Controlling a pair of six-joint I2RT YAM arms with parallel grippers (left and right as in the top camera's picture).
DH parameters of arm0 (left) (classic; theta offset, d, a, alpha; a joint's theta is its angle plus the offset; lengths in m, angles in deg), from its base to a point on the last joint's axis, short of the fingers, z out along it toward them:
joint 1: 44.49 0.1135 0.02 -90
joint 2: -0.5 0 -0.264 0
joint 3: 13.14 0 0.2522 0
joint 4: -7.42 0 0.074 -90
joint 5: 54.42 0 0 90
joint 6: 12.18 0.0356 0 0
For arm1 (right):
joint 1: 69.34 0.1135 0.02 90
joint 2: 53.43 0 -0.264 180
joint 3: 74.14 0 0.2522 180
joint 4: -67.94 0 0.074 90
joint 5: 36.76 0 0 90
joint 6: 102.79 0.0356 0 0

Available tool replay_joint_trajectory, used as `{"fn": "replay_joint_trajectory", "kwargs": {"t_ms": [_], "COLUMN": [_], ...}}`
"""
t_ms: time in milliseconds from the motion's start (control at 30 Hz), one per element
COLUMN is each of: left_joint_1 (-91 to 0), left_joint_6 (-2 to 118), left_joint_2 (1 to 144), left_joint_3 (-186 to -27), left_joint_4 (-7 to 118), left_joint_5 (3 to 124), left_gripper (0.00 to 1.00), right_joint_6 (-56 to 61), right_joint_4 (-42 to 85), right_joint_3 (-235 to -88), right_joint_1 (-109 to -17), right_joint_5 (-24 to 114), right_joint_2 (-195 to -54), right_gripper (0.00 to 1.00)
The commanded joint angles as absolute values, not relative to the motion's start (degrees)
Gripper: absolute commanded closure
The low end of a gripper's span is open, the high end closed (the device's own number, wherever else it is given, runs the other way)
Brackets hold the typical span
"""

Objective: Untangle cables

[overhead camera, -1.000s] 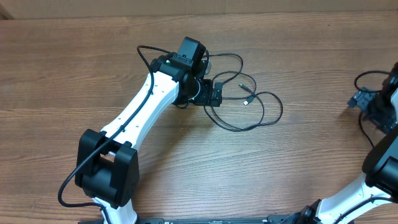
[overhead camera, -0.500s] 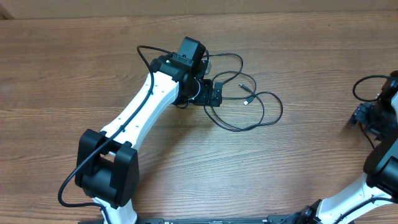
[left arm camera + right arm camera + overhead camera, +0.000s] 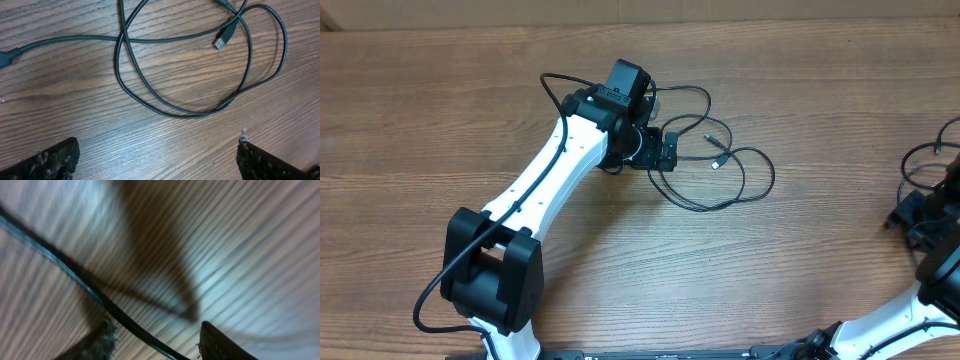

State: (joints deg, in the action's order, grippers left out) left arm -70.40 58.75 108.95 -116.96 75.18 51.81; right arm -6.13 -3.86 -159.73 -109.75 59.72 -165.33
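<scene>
left gripper gapes empty over the cables; right gripper closure unclear in blur, so the strand between its fingers could slip.

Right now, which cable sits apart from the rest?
The looped cable at the right edge; the others lie tangled by the left hand.

Thin black cables lie slack on the wood just ahead of the left gripper. Their wide loops cross one another in a loose tangle that spreads away from its fingers. One free end, a small silvery plug, rests flat inside the loops, farther out and apart from the fingertips. Another thin dark strand, blurred, runs slantwise under the right gripper and passes between its two fingers.
</scene>
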Motion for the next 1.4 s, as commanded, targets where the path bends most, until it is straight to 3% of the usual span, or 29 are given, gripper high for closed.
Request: {"fn": "replay_joint_trajectory", "kwargs": {"t_ms": [0, 67, 133, 167, 433, 667, 867, 1067, 1100, 1133, 1200, 1233, 1300, 1367], "left_joint_1": [-70.7, -70.7, -70.7, -70.7, -70.7, -70.7, -70.7, -70.7, -70.7, -70.7, -70.7, -70.7, -70.7, -70.7], "left_joint_6": [59.6, 59.6, 59.6, 59.6, 59.6, 59.6, 59.6, 59.6, 59.6, 59.6, 59.6, 59.6, 59.6, 59.6], "left_joint_2": [109.5, 109.5, 109.5, 109.5, 109.5, 109.5, 109.5, 109.5, 109.5, 109.5, 109.5, 109.5, 109.5, 109.5], "left_joint_3": [-117.7, -117.7, -117.7, -117.7, -117.7, -117.7, -117.7, -117.7, -117.7, -117.7, -117.7, -117.7, -117.7, -117.7], "left_joint_4": [75.1, 75.1, 75.1, 75.1, 75.1, 75.1, 75.1, 75.1, 75.1, 75.1, 75.1, 75.1, 75.1, 75.1], "left_joint_5": [51.5, 51.5, 51.5, 51.5, 51.5, 51.5, 51.5, 51.5, 51.5, 51.5, 51.5, 51.5, 51.5, 51.5], "left_gripper": [0.00, 0.01, 0.00, 0.01, 0.01, 0.00, 0.00, 0.00, 0.00, 0.01, 0.01, 0.00, 0.00, 0.00], "right_joint_6": [-8.6, -8.6, -8.6, -8.6, -10.1, -10.5, -13.7, -13.7, -13.4, -12.5, -9.6, -8.8, -7.6, -7.6], "right_joint_4": [-2.7, -2.4, -1.5, -1.2, -1.1, 4.6, 16.3, 17.2, 16.6, 15.9, 14.3, 13.8, 13.3, 12.9], "right_joint_3": [-157.7, -157.7, -157.8, -158.0, -171.1, -189.0, -190.2, -190.2, -190.2, -190.2, -190.2, -190.2, -190.3, -190.4], "right_joint_1": [-109.5, -109.5, -109.5, -109.5, -109.7, -110.5, -114.9, -123.3, -124.2, -124.8, -125.9, -126.1, -126.2, -125.9], "right_joint_5": [56.5, 56.0, 56.1, 56.1, 57.4, 71.0, 72.9, 67.6, 65.3, 63.7, 60.2, 58.5, 53.8, 48.5], "right_joint_2": [-165.0, -165.0, -165.0, -165.0, -165.0, -165.0, -165.5, -170.9, -171.6, -172.2, -173.0, -173.0, -172.7, -171.3], "right_gripper": [0.45, 0.54, 0.86, 0.96, 0.96, 0.96, 0.96, 0.96, 0.95, 0.87, 0.60, 0.54, 0.29, 0.11]}}
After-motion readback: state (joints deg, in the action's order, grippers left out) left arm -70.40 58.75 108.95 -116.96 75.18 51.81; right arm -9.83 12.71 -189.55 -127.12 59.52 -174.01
